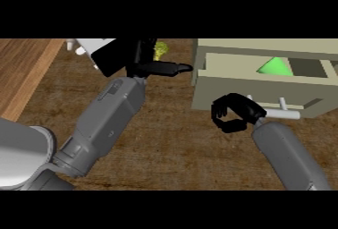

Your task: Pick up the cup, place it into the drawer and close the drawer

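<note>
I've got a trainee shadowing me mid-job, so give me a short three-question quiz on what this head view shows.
1. True or false: the green cone-shaped cup already sits inside the beige open drawer.
2. Which hand is nearer the drawer's white bar handle: A) left hand B) right hand?
3. Fill in: the right hand's fingers are ____ and hold nothing.

Key: 1 true; 2 B; 3 curled

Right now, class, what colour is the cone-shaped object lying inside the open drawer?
Bright green. The cone-shaped object shows best in the head view, inside the beige drawer.
</note>
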Robot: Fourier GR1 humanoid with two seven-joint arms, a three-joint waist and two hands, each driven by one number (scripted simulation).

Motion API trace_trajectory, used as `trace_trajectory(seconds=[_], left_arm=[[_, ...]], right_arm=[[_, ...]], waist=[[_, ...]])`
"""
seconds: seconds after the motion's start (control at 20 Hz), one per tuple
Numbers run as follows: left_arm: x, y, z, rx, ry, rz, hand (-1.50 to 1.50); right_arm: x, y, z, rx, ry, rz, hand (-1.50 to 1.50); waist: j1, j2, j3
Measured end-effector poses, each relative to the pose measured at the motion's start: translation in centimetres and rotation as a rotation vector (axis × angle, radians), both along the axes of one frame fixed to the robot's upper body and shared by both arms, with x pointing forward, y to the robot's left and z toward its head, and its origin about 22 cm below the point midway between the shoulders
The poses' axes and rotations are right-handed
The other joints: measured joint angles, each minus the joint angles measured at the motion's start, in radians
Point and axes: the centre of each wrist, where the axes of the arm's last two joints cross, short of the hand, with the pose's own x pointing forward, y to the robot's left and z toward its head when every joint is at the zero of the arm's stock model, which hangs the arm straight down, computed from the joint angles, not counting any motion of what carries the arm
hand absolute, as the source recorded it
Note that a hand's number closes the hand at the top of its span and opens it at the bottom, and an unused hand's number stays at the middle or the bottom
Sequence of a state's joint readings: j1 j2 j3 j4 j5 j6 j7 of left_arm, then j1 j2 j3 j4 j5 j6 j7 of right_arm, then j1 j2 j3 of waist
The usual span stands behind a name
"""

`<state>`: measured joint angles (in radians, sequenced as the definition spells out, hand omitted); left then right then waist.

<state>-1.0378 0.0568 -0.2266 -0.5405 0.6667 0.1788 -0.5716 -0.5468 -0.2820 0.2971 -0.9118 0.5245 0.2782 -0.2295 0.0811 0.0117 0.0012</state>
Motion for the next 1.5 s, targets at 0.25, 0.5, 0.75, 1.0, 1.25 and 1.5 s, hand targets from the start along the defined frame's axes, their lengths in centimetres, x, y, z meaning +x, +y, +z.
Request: trace_trajectory(seconds=[0.25, 0.5, 0.75, 1.0, 1.25, 1.5], left_arm=[[-0.3, 2.3, -0.5, -0.012, 0.007, -0.021, -1.5], [-0.6, 4.6, -1.1, -0.003, 0.008, -0.035, -1.5], [-0.9, 5.6, -1.0, 0.007, 0.008, -0.056, -1.5], [-1.2, 6.6, -1.4, 0.007, 0.008, -0.076, -1.5], [-1.4, 6.9, -1.6, 0.003, 0.011, -0.095, -1.5], [-1.6, 6.9, -1.6, -0.008, 0.009, -0.113, -1.5]], right_arm=[[2.8, -2.0, 0.7, 0.065, -0.073, -0.08, 1.5], [4.9, -4.2, 2.7, 0.138, -0.109, -0.146, 1.5], [5.0, -5.0, 2.5, 0.211, -0.079, -0.164, 1.5], [5.0, -6.0, 2.8, 0.27, -0.034, -0.16, 1.5], [4.8, -6.9, 3.1, 0.314, -0.004, -0.145, 1.5], [4.7, -7.7, 3.5, 0.35, 0.033, -0.133, 1.5]], waist=[[0.032, 0.005, 0.002], [0.055, 0.015, 0.008], [0.068, 0.012, 0.009], [0.084, 0.014, 0.012], [0.096, 0.021, 0.015], [0.105, 0.024, 0.019]])
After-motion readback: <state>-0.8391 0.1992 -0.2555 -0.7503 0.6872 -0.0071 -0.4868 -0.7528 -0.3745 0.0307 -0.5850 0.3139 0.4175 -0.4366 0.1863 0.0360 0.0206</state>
